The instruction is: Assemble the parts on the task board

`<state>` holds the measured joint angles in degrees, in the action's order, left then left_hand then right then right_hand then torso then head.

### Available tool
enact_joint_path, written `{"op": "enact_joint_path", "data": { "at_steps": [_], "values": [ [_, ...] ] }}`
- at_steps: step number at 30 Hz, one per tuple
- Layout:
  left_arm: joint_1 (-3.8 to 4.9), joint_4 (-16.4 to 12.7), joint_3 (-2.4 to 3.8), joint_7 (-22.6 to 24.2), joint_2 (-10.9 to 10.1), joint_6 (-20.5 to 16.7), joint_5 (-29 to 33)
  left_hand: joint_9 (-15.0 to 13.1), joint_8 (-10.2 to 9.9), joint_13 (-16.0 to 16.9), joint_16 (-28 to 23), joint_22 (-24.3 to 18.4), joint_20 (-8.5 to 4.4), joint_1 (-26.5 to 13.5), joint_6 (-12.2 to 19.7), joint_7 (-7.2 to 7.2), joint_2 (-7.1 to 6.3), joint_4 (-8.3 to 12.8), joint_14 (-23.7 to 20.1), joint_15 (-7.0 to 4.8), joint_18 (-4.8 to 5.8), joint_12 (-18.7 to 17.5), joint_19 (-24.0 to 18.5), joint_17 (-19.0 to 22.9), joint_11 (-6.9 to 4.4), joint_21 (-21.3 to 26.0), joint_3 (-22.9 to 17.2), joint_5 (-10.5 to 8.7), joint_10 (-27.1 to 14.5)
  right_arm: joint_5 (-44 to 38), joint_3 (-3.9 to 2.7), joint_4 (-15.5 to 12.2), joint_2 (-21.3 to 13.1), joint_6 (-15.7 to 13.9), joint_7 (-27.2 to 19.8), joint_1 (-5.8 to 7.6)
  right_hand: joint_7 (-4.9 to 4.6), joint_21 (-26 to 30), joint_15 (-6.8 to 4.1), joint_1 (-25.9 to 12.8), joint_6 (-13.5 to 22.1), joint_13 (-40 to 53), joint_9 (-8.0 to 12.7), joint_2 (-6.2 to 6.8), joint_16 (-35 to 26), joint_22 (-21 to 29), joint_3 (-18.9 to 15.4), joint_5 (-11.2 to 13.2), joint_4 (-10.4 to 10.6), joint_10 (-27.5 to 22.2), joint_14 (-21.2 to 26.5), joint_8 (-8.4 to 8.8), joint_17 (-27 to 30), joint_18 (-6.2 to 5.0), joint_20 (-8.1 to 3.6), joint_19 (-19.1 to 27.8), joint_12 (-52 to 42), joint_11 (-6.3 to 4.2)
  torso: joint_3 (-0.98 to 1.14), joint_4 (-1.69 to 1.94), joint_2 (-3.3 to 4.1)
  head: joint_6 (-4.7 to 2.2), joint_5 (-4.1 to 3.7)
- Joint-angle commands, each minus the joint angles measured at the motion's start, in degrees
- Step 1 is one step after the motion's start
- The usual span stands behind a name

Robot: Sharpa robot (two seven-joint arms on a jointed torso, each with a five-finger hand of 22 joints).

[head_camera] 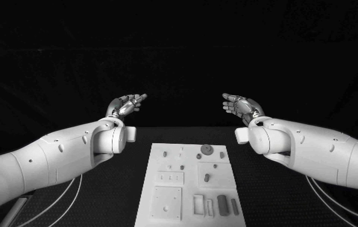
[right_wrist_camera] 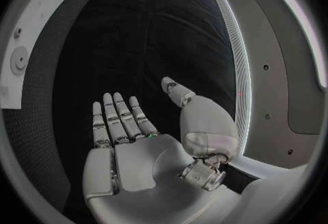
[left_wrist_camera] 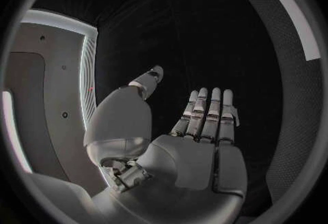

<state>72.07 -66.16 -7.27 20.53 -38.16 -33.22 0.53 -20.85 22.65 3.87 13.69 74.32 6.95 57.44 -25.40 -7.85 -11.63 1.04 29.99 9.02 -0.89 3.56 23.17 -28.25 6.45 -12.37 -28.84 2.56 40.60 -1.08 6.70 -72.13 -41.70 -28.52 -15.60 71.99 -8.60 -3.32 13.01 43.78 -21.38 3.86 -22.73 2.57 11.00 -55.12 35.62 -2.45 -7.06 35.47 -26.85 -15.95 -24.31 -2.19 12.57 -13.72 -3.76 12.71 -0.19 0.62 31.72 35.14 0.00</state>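
Head view: task board (head_camera: 190, 185) is lying centred on the black table (head_camera: 112, 196), grey parts (head_camera: 207, 148) sitting on it, probably unassembled; left hand (head_camera: 125, 104) and right hand (head_camera: 240, 104) are hovering beyond it, apparently staged. Left wrist view: left hand (left_wrist_camera: 198, 147) is spreading flat, gripping nothing. Right wrist view: right hand (right_wrist_camera: 136, 147) is doing likewise.

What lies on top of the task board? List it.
On the task board lie small grey parts: a round disc, pegs, an oblong piece and raised white blocks. Both hands, left hand and right hand, are raised beyond it, covering nothing.
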Motion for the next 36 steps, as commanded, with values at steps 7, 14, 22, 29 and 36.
{"op": "enact_joint_path", "data": {
  "at_steps": [7,14,22,29,36],
  "values": [
    [3.01,6.2,-1.66,-7.0,1.9,10.5,0.6,-0.5,0.6,0.2,0.5,2.1,0.17,1.6,-0.7,-0.17,-0.09,-0.1,0.8,0.13,0.89,0.3,0.7,-0.7,0.28,-0.6,-0.7,0.34,1.0,-3.0,1.94,5.8,1.1,16.8,12.4,3.60,-3.90,-0.1,0.39,5.3,-1.8,0.2,-1.9,-1.18,2.1,-5.9,-3.5,-2.6,-6.9,2.8,-1.4,-2.51,-1.2,-1.01,0.32,-2.3,-0.2,0.24,0.00,0.00,0.00,0.00,-0.01],
    [3.06,6.1,-1.84,-6.5,1.4,11.1,-1.2,-1.0,1.3,1.0,2.9,2.1,-1.09,2.4,-1.9,-1.93,1.42,0.4,4.7,0.42,0.32,2.4,3.7,-1.7,1.94,-2.6,0.1,0.40,5.2,-23.0,2.16,8.9,2.5,12.8,9.1,3.50,-3.78,-1.0,0.36,12.0,-6.9,0.7,-2.4,1.61,5.1,-13.6,-1.8,-4.4,-8.8,8.9,-6.7,-4.92,-1.8,-3.33,0.00,-9.6,-2.0,0.19,0.09,-0.02,0.40,0.90,1.00],
    [3.04,5.3,-1.85,-6.4,0.8,12.7,-2.5,-1.7,4.7,2.4,10.6,1.9,-5.50,4.2,-12.7,-3.01,5.69,5.7,21.0,-2.11,-2.38,6.7,16.9,-4.6,1.34,-9.5,2.5,0.72,17.7,-33.5,2.15,10.9,3.7,11.3,8.9,2.59,-3.25,-2.6,-1.15,15.4,-15.5,1.5,-2.2,2.71,9.1,-11.7,-0.2,-5.5,-9.0,19.0,-16.6,-7.17,-2.4,-7.88,-0.19,-20.0,-4.7,-1.25,-0.06,-0.06,0.33,1.24,1.27],
    [2.86,1.8,-1.87,-6.0,-0.9,15.1,-5.0,-0.6,4.1,2.2,12.5,1.8,-7.81,4.5,-16.8,-2.68,7.32,9.3,27.5,-4.35,-2.85,7.3,21.9,-6.3,0.54,-13.4,1.8,1.83,22.8,-47.8,2.11,10.8,3.6,12.2,9.3,2.36,-2.14,-5.9,-5.57,16.9,-21.0,3.0,-1.9,3.67,13.0,-11.3,0.7,-4.9,-8.7,26.9,-26.5,-7.61,-5.1,-11.82,-0.19,-30.2,-6.1,-4.33,0.10,0.17,1.09,1.67,1.10],
    [2.24,-3.8,-1.88,-5.4,-2.9,16.6,-7.6,0.1,3.1,2.8,13.9,2.0,-9.38,3.5,-17.7,-2.95,7.18,10.7,32.2,-6.19,-3.28,8.8,25.4,-7.6,-0.90,-16.3,1.5,1.75,28.3,-59.6,2.12,9.1,3.1,12.8,10.0,2.00,-2.25,-9.3,-9.35,18.0,-24.5,3.7,-1.7,4.97,15.6,-11.9,1.3,-5.1,-8.8,30.5,-34.7,-7.09,-8.6,-12.81,-2.15,-39.1,-5.1,-5.40,0.07,0.55,2.41,1.67,0.19]
  ]
}}
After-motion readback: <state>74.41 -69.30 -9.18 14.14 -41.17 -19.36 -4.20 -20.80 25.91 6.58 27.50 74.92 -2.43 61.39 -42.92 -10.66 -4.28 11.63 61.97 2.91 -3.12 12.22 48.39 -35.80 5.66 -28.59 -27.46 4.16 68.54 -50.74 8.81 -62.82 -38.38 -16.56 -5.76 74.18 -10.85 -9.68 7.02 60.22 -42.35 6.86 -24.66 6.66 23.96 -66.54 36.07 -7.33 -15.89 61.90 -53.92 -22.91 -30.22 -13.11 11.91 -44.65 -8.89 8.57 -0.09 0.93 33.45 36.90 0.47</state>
